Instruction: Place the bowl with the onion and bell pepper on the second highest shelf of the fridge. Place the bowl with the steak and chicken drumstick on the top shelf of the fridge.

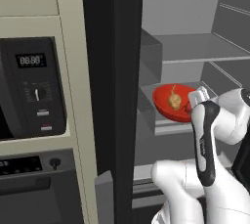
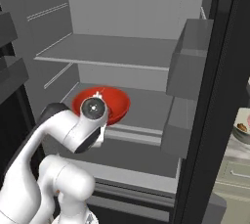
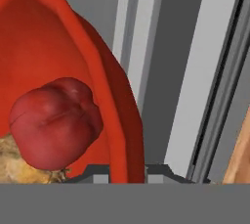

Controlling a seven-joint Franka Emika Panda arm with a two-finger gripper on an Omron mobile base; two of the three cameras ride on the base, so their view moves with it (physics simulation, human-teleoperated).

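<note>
From the left base view, I am holding the red bowl [image 1: 171, 103] with the onion [image 1: 174, 101] over the second highest shelf [image 1: 168, 126], open room at twelve o'clock. From the right, the bowl [image 2: 114, 101] is overhanging the shelf's [image 2: 146, 110] front edge. Hand view: my pincer [image 3: 127, 171] is pinching the bowl's rim [image 3: 128, 135], bell pepper [image 3: 53, 123] at nine o'clock.

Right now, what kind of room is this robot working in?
Most likely a home kitchen, rendered. An open fridge with grey shelves stands ahead, a red bowl holding an onion is held in my gripper over one shelf, and a built-in black microwave sits in cream cabinetry beside it.
</note>
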